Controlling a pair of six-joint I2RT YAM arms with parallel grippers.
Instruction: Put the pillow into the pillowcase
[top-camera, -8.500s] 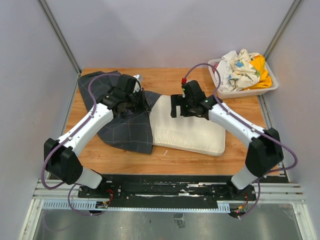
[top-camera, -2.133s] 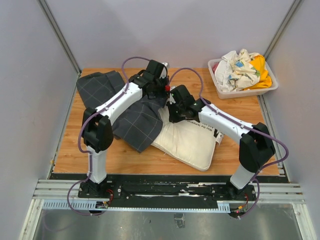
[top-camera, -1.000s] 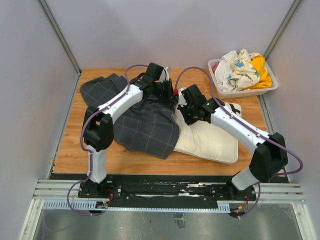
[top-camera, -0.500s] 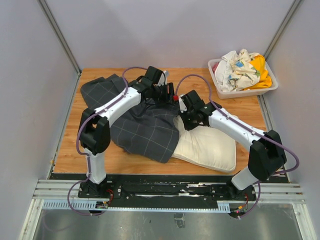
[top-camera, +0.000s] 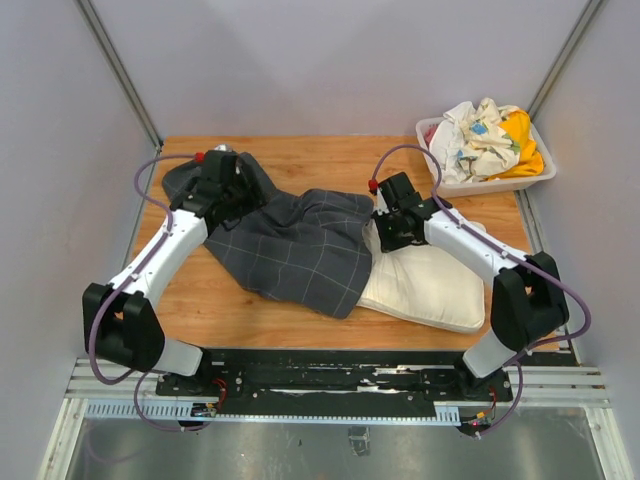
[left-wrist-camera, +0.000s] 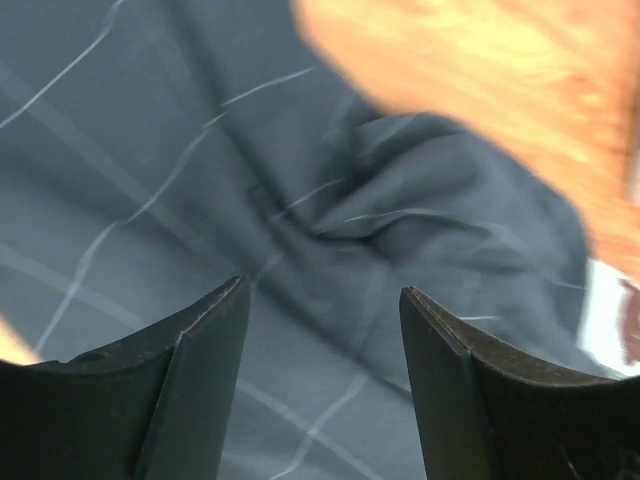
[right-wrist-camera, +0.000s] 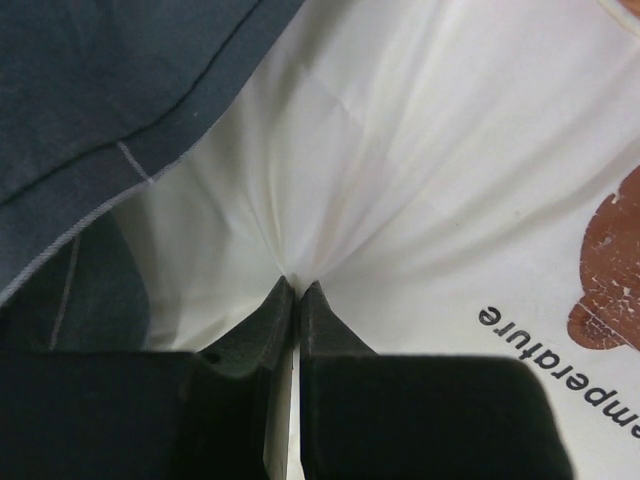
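The dark grey checked pillowcase (top-camera: 290, 245) lies spread across the middle of the table, its right edge draped over the left end of the cream-white pillow (top-camera: 425, 285). My right gripper (top-camera: 392, 232) is shut on a pinch of the pillow's fabric (right-wrist-camera: 330, 200) near that covered end; the brown bear print (right-wrist-camera: 610, 270) shows at the right of the wrist view. My left gripper (top-camera: 222, 183) is at the pillowcase's far left corner, open, its fingers (left-wrist-camera: 200, 360) well above the grey cloth (left-wrist-camera: 330, 230) with nothing between them.
A white bin (top-camera: 490, 183) heaped with white, yellow and patterned cloths (top-camera: 490, 135) stands at the back right corner. Grey walls close in the wooden table (top-camera: 340, 155) on three sides.
My left gripper let go of the pillowcase, opened and swung from the table's middle back to the far left corner. The pillowcase lies flatter. The right gripper and pillow shifted slightly right.
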